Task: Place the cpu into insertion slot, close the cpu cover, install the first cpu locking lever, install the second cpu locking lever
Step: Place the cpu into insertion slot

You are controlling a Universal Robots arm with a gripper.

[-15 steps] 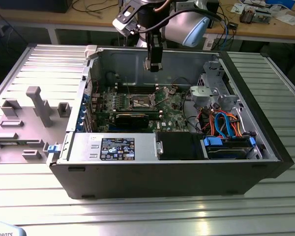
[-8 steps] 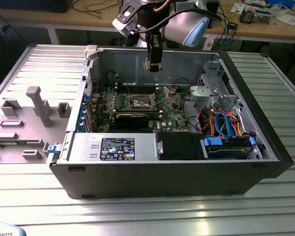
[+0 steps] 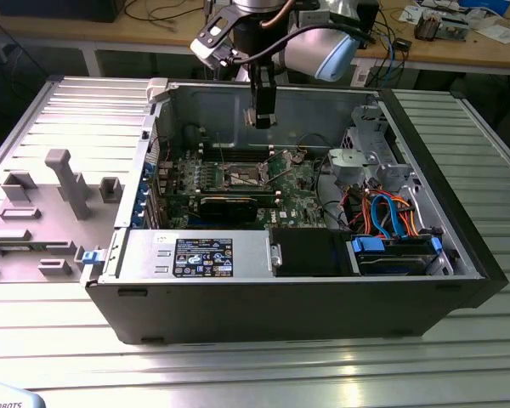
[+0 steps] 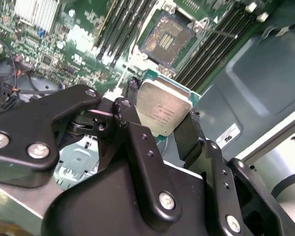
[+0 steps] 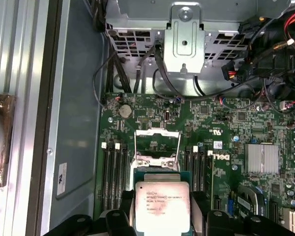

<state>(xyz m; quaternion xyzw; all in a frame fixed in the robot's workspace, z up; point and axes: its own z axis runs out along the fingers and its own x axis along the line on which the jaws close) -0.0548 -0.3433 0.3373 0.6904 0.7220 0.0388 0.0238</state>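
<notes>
My gripper (image 3: 261, 119) hangs inside the open computer case, above the motherboard. It is shut on the cpu (image 4: 163, 110), a flat square chip with a silver-grey top, held by two opposite edges between the black fingers (image 4: 132, 123). The first wrist view shows the cpu (image 5: 162, 206) just short of the insertion slot (image 5: 156, 146), not over it. The insertion slot (image 4: 166, 40) is a dark square socket with a silvery rim and nothing in it; it also shows in the exterior view (image 3: 240, 177). The silvery cpu cover (image 5: 157, 132) frames the socket; I cannot tell how far it is raised. A thin lever (image 4: 223, 33) juts out beside it.
Long memory slots (image 5: 113, 172) flank the socket on both sides. A black expansion card (image 3: 229, 204) lies nearer the case front. A metal drive cage (image 3: 365, 161) and coloured cables (image 3: 391, 212) fill the exterior view's right. A grey fixture plate (image 3: 42, 212) lies outside the case.
</notes>
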